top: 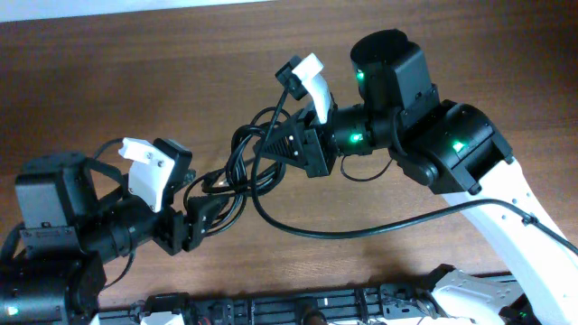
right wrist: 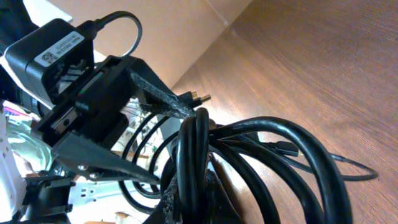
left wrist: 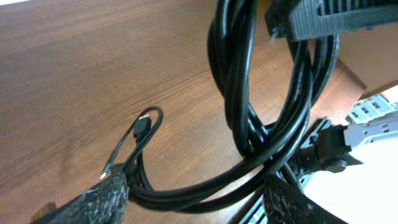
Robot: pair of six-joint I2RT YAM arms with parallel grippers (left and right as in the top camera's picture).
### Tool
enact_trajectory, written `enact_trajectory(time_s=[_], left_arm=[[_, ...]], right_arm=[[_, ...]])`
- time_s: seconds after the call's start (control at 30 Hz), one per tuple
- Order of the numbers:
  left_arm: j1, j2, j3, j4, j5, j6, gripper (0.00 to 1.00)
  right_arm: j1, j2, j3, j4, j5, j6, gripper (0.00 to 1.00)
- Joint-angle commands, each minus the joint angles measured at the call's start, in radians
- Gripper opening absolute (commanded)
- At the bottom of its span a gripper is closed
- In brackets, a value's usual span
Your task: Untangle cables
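cables (top: 242, 171): one black knot of loops, held up between the two arms over the middle of the table.
right end effector (top: 271, 149): clenched on the upper strands, probably to keep the bundle raised so its loops hang free.
left end effector (top: 200, 217): its fingers (left wrist: 93, 199) stand apart around the lower loops, and whether they pinch cannot be told; it seems placed to draw a loop out.
loose plug (left wrist: 144, 121): hangs well above the wood.
table (top: 135, 63): brown wood grain, matte.
room: only a pale strip shows past the far edge.

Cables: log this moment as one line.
cables: tangled bundle | right gripper: shut on cables | left gripper: open, astride bundle | task: not done
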Motion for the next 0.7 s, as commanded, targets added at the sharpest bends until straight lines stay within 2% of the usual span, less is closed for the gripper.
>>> enact_trajectory(time_s=[0.0, 0.03, 0.07, 0.27, 0.33, 0.4, 0.5, 0.6, 0.67], left_arm=[[-0.003, 0.002, 0.004, 0.002, 0.045, 0.007, 0.81], [-0.003, 0.002, 0.004, 0.002, 0.045, 0.007, 0.82], [-0.003, 0.002, 0.004, 0.003, 0.045, 0.007, 0.87], [-0.003, 0.002, 0.004, 0.01, 0.045, 0.007, 0.87], [-0.003, 0.002, 0.004, 0.018, 0.047, 0.006, 0.67], [-0.003, 0.003, 0.004, 0.026, 0.069, 0.006, 0.61], [-0.003, 0.022, 0.004, 0.06, 0.158, -0.008, 0.7], [-0.003, 0.047, 0.004, 0.078, 0.158, -0.066, 0.71], [-0.003, 0.064, 0.004, 0.068, 0.158, -0.069, 0.66]], right_arm=[[0.0, -0.018, 0.034, -0.01, -0.039, 0.006, 0.04], [0.0, -0.017, 0.034, -0.019, -0.039, 0.006, 0.04], [0.0, -0.016, 0.034, -0.029, -0.039, 0.006, 0.04], [0.0, -0.011, 0.034, -0.053, -0.039, 0.006, 0.04], [0.0, -0.011, 0.034, -0.054, -0.039, 0.006, 0.04], [0.001, -0.011, 0.034, -0.054, -0.039, 0.006, 0.04], [0.014, -0.005, 0.033, -0.055, -0.039, 0.006, 0.04], [0.048, 0.01, 0.033, -0.054, -0.038, 0.006, 0.04], [0.053, 0.019, 0.033, -0.05, -0.034, 0.006, 0.04]])
